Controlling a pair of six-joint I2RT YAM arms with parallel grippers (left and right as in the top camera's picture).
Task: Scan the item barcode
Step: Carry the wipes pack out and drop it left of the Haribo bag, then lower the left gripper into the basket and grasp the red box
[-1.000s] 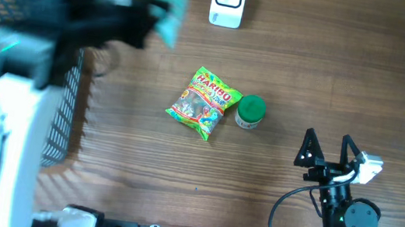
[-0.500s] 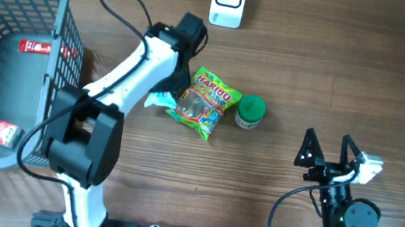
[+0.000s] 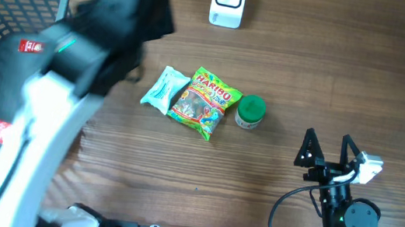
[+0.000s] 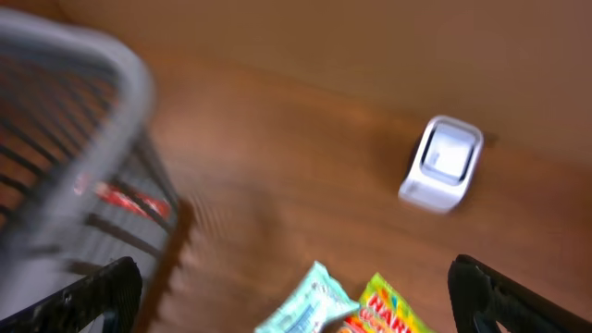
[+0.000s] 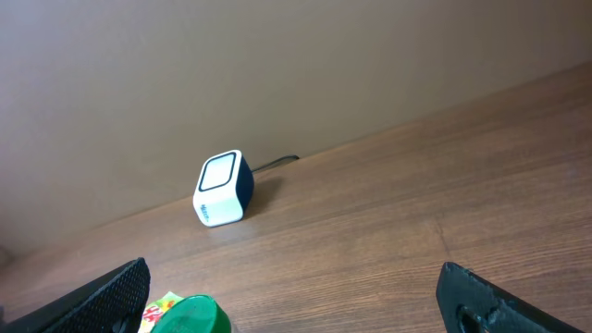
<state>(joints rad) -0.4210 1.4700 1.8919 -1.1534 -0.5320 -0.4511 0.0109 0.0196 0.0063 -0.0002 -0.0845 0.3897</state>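
A light blue packet [image 3: 165, 89] lies flat on the table, touching the left edge of a Haribo bag [image 3: 205, 104]. A small jar with a green lid [image 3: 251, 110] stands to the right of the bag. The white barcode scanner [image 3: 227, 1] sits at the back edge. My left arm [image 3: 111, 31] is a blur, raised above the table to the left of the packet. My left gripper [image 4: 294, 273] is open and empty above the light blue packet [image 4: 310, 305]. My right gripper [image 3: 327, 152] stands open and empty at the front right.
A grey wire basket [image 3: 68, 2] fills the left side and holds two small red packets [image 3: 31, 45]. In the right wrist view the scanner [image 5: 222, 189] stands by the back wall, with the green lid [image 5: 185, 316] near the lower left.
My left gripper has opened and let go of the light blue packet beside the Haribo bag, then lifted away toward the back left. The right arm has not moved.
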